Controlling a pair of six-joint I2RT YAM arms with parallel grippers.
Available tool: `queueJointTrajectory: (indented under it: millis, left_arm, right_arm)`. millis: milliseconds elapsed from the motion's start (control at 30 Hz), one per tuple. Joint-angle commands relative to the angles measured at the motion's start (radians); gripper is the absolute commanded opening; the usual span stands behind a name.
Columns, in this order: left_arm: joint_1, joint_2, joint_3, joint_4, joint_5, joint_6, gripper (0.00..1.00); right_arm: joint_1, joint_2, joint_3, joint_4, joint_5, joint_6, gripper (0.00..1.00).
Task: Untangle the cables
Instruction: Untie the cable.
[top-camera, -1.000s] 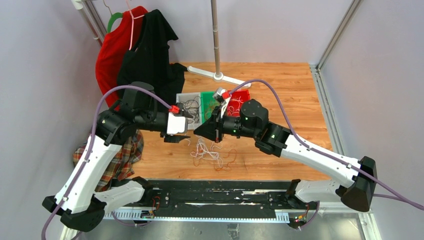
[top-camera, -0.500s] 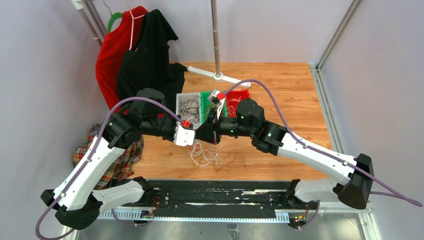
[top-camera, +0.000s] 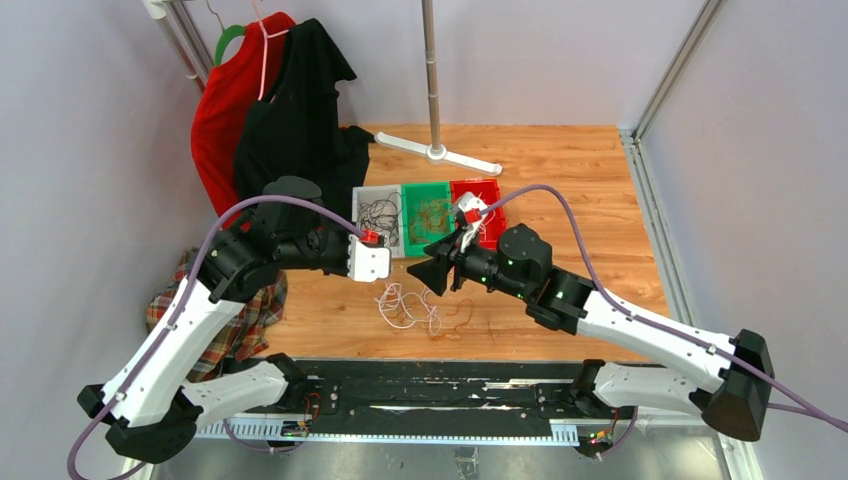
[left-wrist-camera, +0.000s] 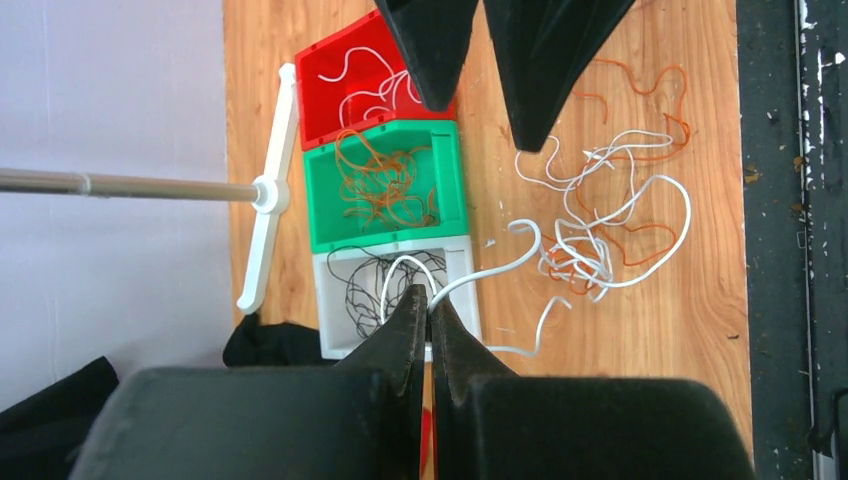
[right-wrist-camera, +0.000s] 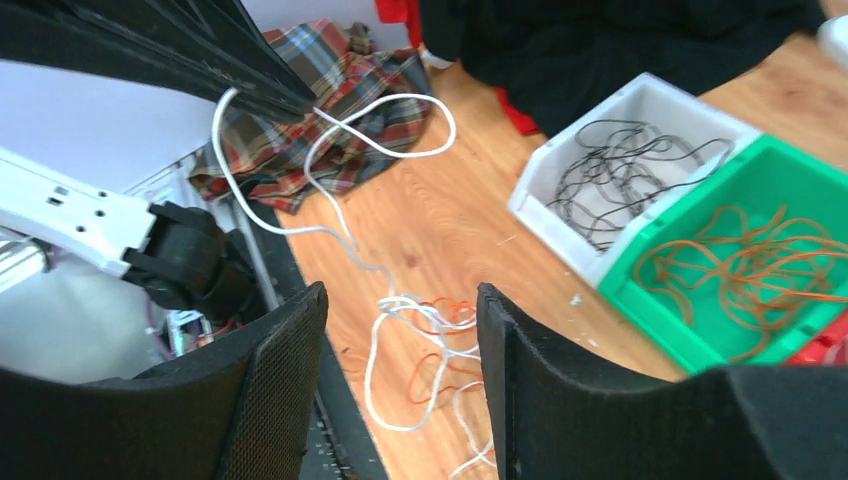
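Lying as a loose heap of cables just below and between both grippers, with one white strand lifted out. Pinched in the left gripper, open a second ago, now clamped on that strand. Released by the right gripper, now spread apart and empty. Amounts to a handover; probably frees the strand for the red bin beyond.

I see both arms bent inward, tools facing; my left tool pinches a white cable, right tool gapes.
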Motion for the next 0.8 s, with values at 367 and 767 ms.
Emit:
queueJointTrajectory:
  millis: [367, 767]
  left_arm:
    - [-0.008, 0.038, 0.139, 0.031, -0.006, -0.045, 0.01]
    - [-0.008, 0.086, 0.292, 0.030, 0.021, -0.152, 0.01]
  right_arm:
    - [0.006, 0.051, -0.068, 0.256, 0.011, -0.129, 0.61]
    - [0.020, 0.293, 0.011, 0.373, 0.103, -0.110, 0.47]
